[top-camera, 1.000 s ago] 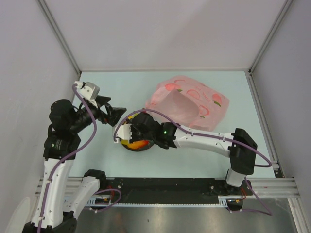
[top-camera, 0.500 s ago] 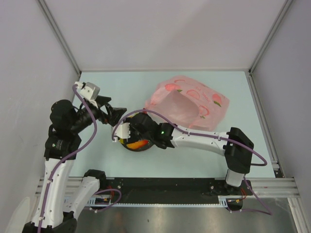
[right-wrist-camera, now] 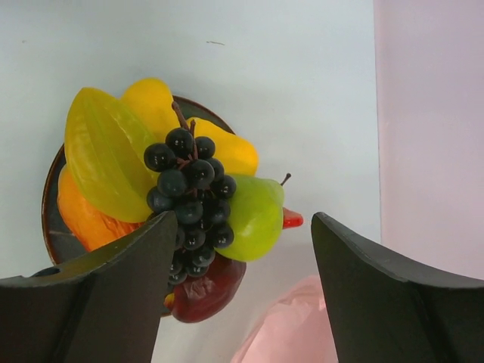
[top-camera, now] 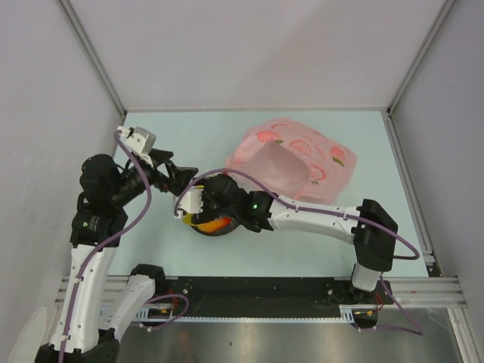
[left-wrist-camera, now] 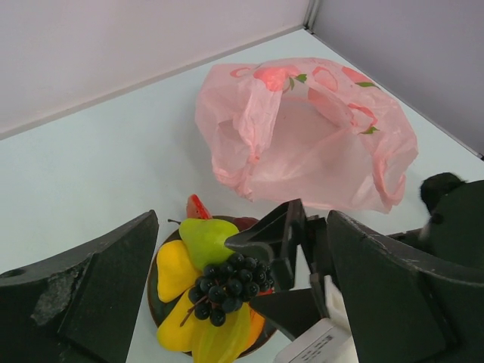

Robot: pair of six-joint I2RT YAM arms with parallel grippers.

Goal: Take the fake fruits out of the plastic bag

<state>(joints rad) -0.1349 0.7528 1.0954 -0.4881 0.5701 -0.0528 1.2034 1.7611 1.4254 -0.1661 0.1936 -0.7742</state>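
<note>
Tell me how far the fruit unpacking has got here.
Done: grapes, pear, yellow pieces and a dark red piece sit piled on the plate. In hand: nothing; the right gripper is open over the pile, the left gripper open beside it. Left: the pink bag lies slumped behind; whether any fruit is inside cannot be seen.

My feeds are bright and evenly lit from overhead, with little glare. On the pale desk [top-camera: 189, 136] the shadows are soft, short and faint. The grapes [right-wrist-camera: 187, 198] and pear [right-wrist-camera: 253, 215] come through sharp, each with small white highlights. The fingers [left-wrist-camera: 83, 295] of my left tool [left-wrist-camera: 242, 299] read as dark, slightly soft blocks. The plastic bag [left-wrist-camera: 302, 136] glows translucent. The metal plate [top-camera: 302, 340] below shows a dull sheen.
</note>
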